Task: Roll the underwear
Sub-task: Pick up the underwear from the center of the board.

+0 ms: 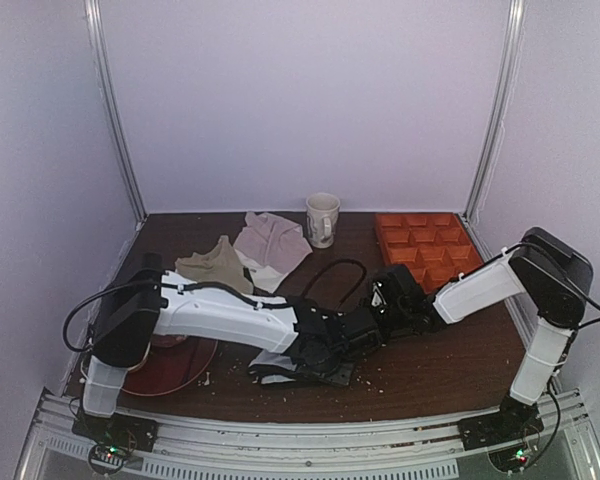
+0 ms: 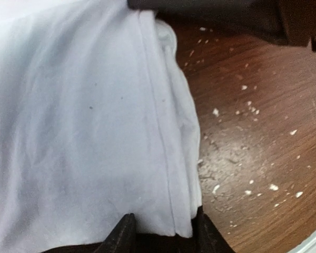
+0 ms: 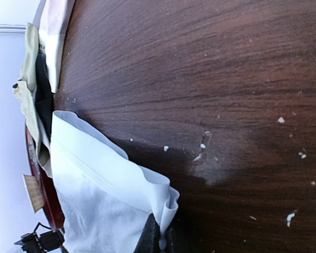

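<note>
Dark brown wood makes up your table [image 1: 450, 365], scattered with pale crumbs [image 2: 274, 187] and closed in by plain lilac-white walls. You have the underwear [image 2: 84, 132] lying near the front edge, roughly at the middle, as a flat white spread with a stitched seam running along one side.

Your left gripper [image 2: 163, 238] reaches in from the left. Its fingers [image 2: 125, 234] stand apart, with the seamed edge of the underwear between them. The cloth also runs out past one finger, so you cannot tell whether they actually squeeze it.

Your right gripper [image 3: 159, 237] comes in from the right, and its jaws are together on a thin corner of the underwear, which curls up off the wood right at the tips.

Behind your working spot, an olive-beige garment [image 1: 215, 265] and a pale pinkish-grey cloth [image 1: 272, 243] lie side by side toward the back left. A mug [image 1: 322, 218] stands upright by the back wall, and an orange divided tray [image 1: 420, 238] sits at the back right. A red plate [image 1: 185, 372] rests under your left arm, near the front left.
</note>
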